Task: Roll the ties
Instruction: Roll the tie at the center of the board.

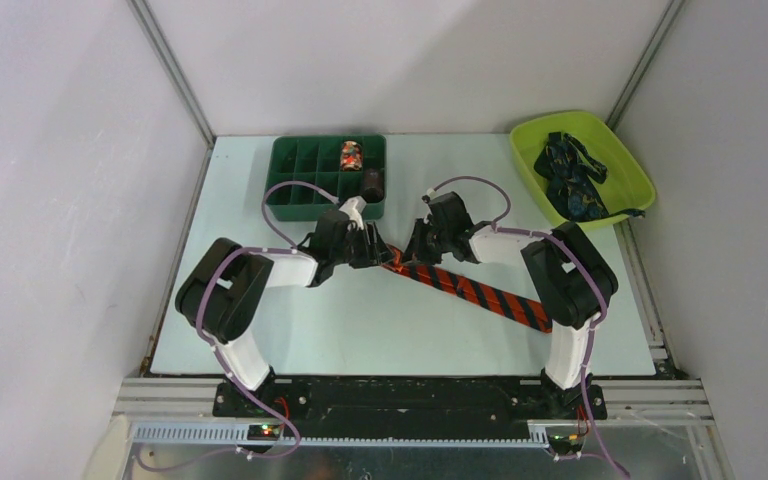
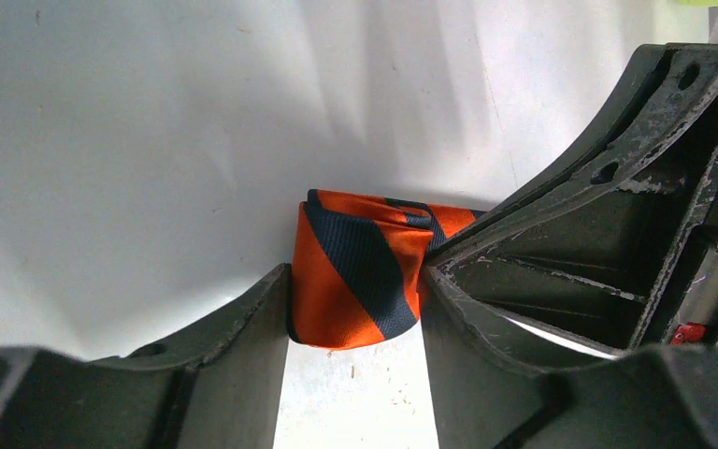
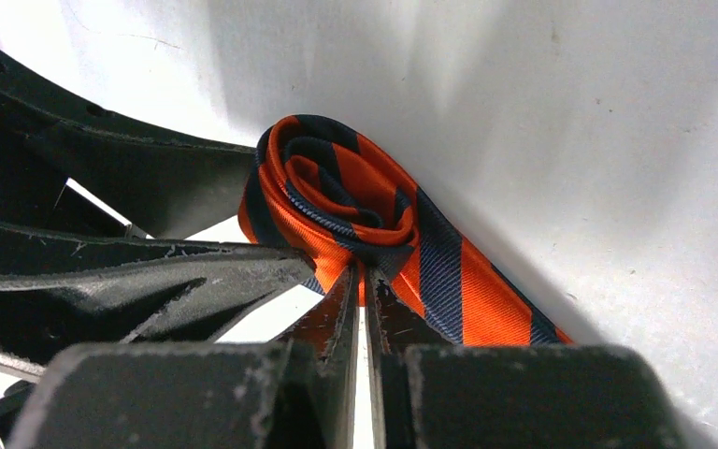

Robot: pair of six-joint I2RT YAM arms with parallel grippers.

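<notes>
Risk of unwinding: tie [image 1: 480, 290] is rolled only at the end nearest tray [image 1: 300, 160], with its tail lying flat on counter [image 1: 360, 330], trailing away from tray. A slack squeeze or uneven pull could let the coil [image 3: 337, 187] spring loose or telescope. Left fingers [image 2: 243, 318], half spread, press both flanks of the coil. Right fingers [image 3: 337, 309], almost together, pinch a fabric layer at its base.

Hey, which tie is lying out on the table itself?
The orange tie with dark stripes, one end rolled; the navy ties are heaped in the lime bin.
</notes>
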